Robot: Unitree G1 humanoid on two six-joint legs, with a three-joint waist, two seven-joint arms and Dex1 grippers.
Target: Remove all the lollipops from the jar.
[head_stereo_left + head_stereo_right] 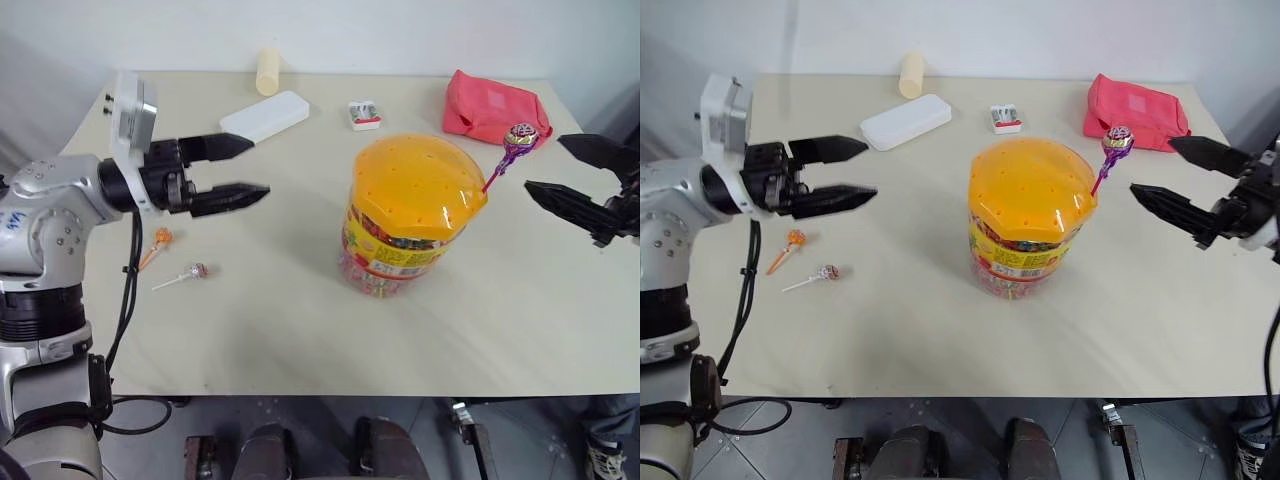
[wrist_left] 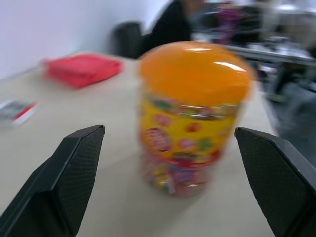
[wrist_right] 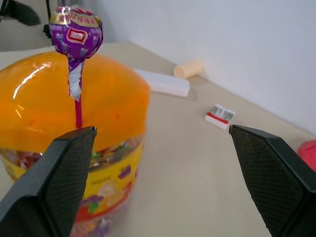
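The jar (image 1: 405,215), a clear tub with a domed orange lid, stands mid-table. A purple-gold lollipop (image 1: 520,137) sticks up from the lid's right edge on a pink stick. Two more lollipops lie on the table at the left: a gold-red one (image 1: 161,238) and a pink-silver one (image 1: 198,271). My left gripper (image 1: 245,168) hangs open and empty above them, pointing toward the jar. My right gripper (image 1: 565,170) is open just right of the standing lollipop (image 3: 75,34), not touching it.
A flat white box (image 1: 265,116), a cream cylinder (image 1: 267,71) and a small red-white packet (image 1: 364,115) lie at the back. A red pouch (image 1: 492,107) sits at the back right, behind the right gripper.
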